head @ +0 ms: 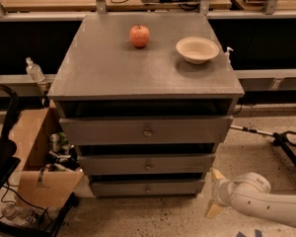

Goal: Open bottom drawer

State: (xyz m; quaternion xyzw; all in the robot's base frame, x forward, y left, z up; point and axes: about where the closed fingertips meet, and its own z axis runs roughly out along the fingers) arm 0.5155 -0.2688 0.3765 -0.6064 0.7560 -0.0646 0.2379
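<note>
The bottom drawer [147, 187] is the lowest of three grey fronts in the cabinet [113, 68], close to the floor, and its small round knob [148, 188] sits in the middle of the front. As far as I can judge, this drawer is not pulled out: its front stands in about the same line as the middle drawer [147, 164] above it, with only a dark gap between them. So the main part of the task is not done. The gripper [213, 193] is low at the right side of the cabinet, just beside the right end of the bottom drawer front, and it points to the left toward it. Its two pale fingers [217, 175] are spread apart, one above the other, and nothing is between them, so the pincer is released and empty. It is not touching the knob; the knob is well apart from it, toward the centre of the front. What remains, in my opinion, is to bring the gripper to the knob, to close on it and then to pull the drawer outward. The white arm [266, 201] comes in from the lower right corner over the speckled floor. On the top of the cabinet there are an apple [139, 35] and a pale bowl [197, 49], apart from each other. To the left of the cabinet stands an open cardboard box [34, 147] with some small things inside.
</note>
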